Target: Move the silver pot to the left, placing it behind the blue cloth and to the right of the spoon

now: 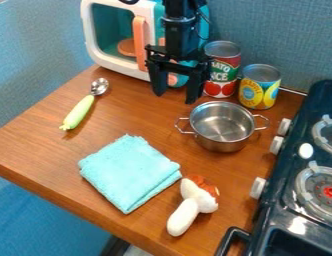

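The black gripper [175, 94] hangs open over the back of the table, in front of the toy microwave [114, 69], with nothing between its fingers. Just right of it and lower stands a steel pot [222, 125] with two handles. Two cans, one red [223, 75] and one yellow and blue [259, 91], stand behind the pot. To the gripper's left lies a spoon [78, 112] with a green handle. A folded turquoise cloth [128, 172] lies toward the front, and beside its right corner is a white mushroom-shaped toy [189, 206] with an orange-brown patch.
A dark toy stove [299, 185] with burners and white knobs runs along the right side. The wooden table [35, 145] has its front edge running from the left down to the bottom middle. A blue-grey wall rises behind.
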